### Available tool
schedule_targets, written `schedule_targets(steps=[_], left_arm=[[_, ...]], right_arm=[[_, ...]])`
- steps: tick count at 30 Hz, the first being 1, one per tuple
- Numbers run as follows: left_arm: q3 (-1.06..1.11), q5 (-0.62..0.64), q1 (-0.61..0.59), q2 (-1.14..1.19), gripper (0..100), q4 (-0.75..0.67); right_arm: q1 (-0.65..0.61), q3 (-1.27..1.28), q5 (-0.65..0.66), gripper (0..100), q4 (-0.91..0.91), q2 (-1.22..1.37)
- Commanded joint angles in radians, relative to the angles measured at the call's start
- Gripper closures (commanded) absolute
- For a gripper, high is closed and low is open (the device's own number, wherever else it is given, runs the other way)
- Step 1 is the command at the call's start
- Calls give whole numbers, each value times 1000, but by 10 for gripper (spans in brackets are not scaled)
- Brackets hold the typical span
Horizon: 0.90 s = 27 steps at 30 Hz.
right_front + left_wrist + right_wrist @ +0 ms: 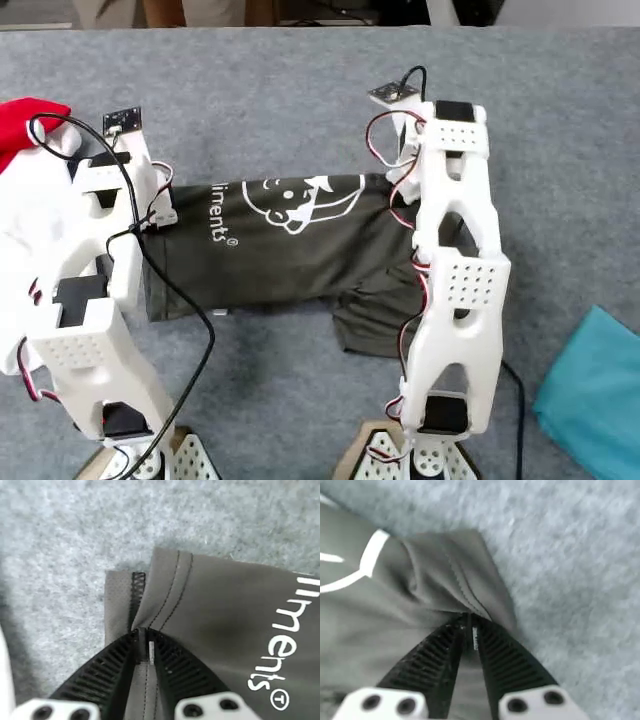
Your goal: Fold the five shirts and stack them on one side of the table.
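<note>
1. One dark grey shirt with a white print and lettering. It lies flat in the middle of the tabletop, between the two arms.
2. The left fingers are clamped tight on its stitched hem corner, at the lettering end.
3. The right fingers pinch the opposite edge, and the fabric bunches up there.
4. Count-wise: one teal shirt at the right edge, plus one red cloth and a white heap at the left edge.

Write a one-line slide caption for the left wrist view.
Left gripper pinches the stitched hem of the dark grey shirt, seen against the grey table cover.
</note>
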Motion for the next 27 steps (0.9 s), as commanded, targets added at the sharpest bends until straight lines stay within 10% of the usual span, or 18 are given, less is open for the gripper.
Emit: schedule_targets(steps=[1, 27], left_arm=[[-60, 6, -8, -8, 981, 58], [-603, 6, 40, 162, 981, 394]], right_arm=[[-25, -77, 14, 994, 75, -94], [-119, -453, 35, 993, 54, 269]])
